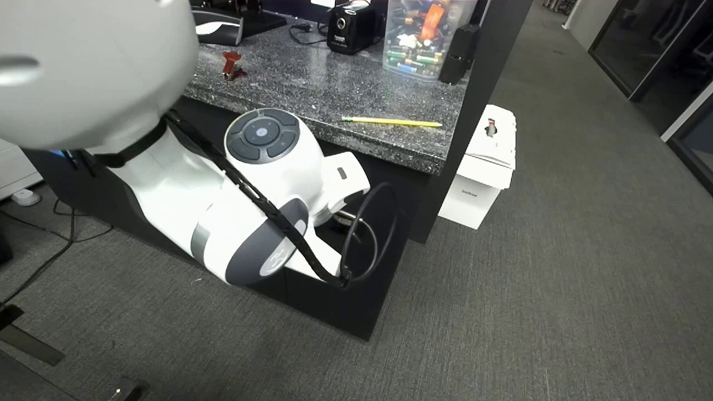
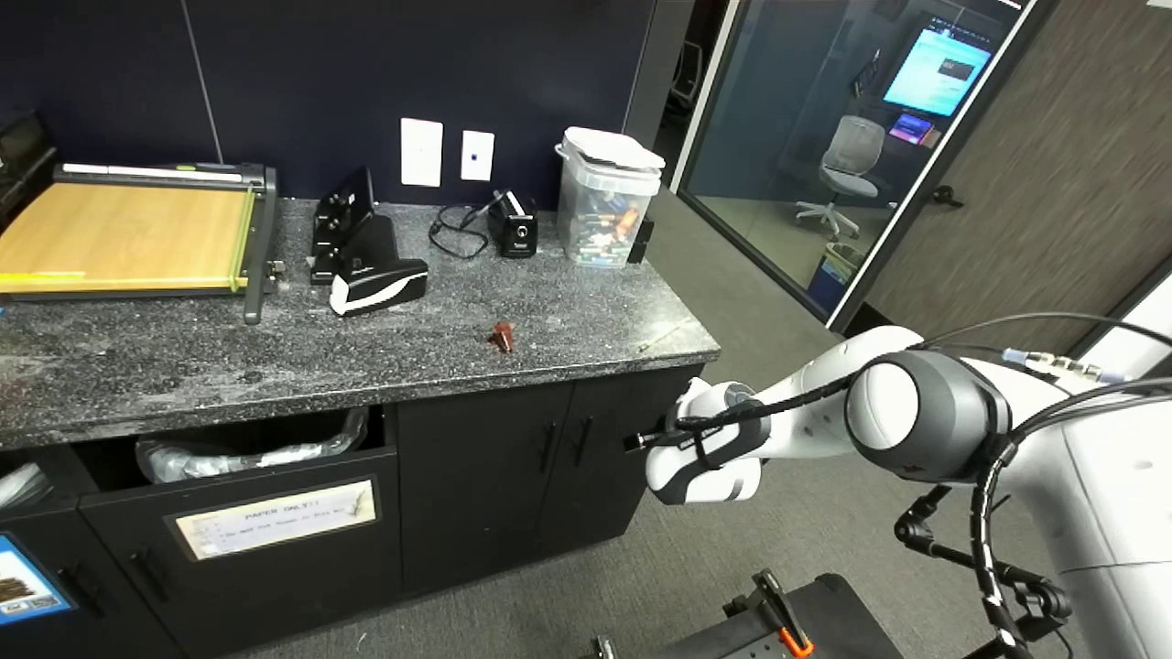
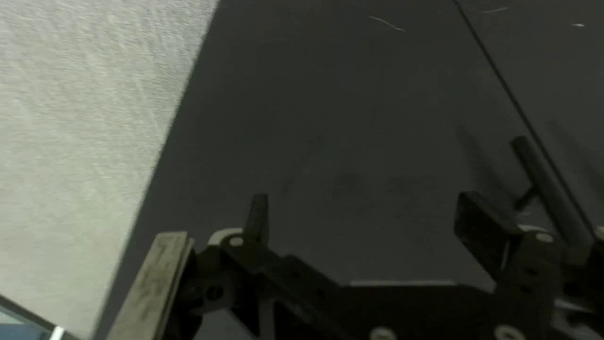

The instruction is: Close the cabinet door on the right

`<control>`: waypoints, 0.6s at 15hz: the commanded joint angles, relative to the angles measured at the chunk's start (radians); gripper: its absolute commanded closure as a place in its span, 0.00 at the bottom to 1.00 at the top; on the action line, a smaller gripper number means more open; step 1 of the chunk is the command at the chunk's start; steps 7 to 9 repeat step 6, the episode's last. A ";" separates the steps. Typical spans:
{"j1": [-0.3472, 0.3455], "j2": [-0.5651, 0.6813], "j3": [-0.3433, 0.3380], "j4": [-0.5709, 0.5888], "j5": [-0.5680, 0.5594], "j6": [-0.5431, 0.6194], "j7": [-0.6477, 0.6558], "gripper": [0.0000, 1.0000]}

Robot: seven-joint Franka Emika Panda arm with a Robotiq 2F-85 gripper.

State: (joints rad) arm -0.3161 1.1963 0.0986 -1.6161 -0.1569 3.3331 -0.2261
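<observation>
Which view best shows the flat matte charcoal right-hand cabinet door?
Wrist view: the cabinet door is largest, its thin black bar handle partly visible. In an exterior view the door is smaller, partly behind the white robot arm; in an exterior view that arm hides much of the door.

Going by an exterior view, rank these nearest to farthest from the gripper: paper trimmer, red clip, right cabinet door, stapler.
1. Right cabinet door: below the counter, with the gripper open in front of it.
2. Red clip: on the counter, toward its front edge.
3. Stapler: on the counter, image-left of the red clip.
4. Paper trimmer: image-left of the stapler.
</observation>
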 commanded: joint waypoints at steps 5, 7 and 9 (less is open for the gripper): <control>0.179 -0.154 -0.259 -0.199 0.131 0.070 0.108 0.00; 0.185 -0.162 -0.261 -0.210 0.133 0.070 0.112 0.00; 0.185 -0.162 -0.261 -0.210 0.133 0.070 0.112 0.00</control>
